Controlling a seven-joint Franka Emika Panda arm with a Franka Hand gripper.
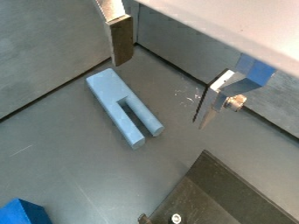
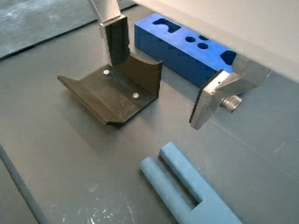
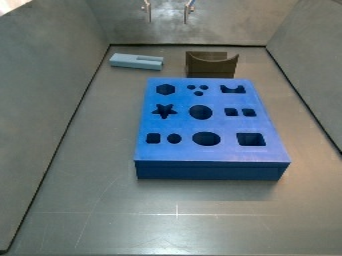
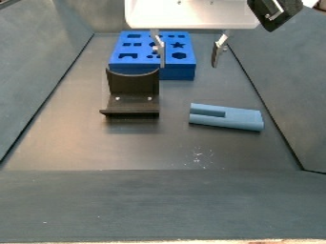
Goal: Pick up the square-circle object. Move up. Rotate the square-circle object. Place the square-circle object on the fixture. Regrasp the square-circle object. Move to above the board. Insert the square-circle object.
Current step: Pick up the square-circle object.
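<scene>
The square-circle object [image 1: 122,109] is a pale blue-grey peg lying flat on the dark floor, apart from everything else; it shows in both side views [image 3: 135,62] [image 4: 227,116] and in a wrist view [image 2: 187,179]. My gripper [image 4: 188,46] hangs high above the floor, open, with nothing between its fingers [image 1: 121,39]. The peg lies below and off to one side of the open gripper [image 1: 167,74]. The dark fixture [image 2: 111,92] [image 4: 132,95] stands on the floor beside the bright-blue board [image 3: 207,130] [image 2: 181,52], under the gripper [image 2: 162,77].
Grey walls enclose the floor on all sides [image 3: 80,90]. The fixture [image 3: 210,63] sits between the board and the back wall. Only the gripper's fingertips [image 3: 167,10] show at the upper edge of a side view.
</scene>
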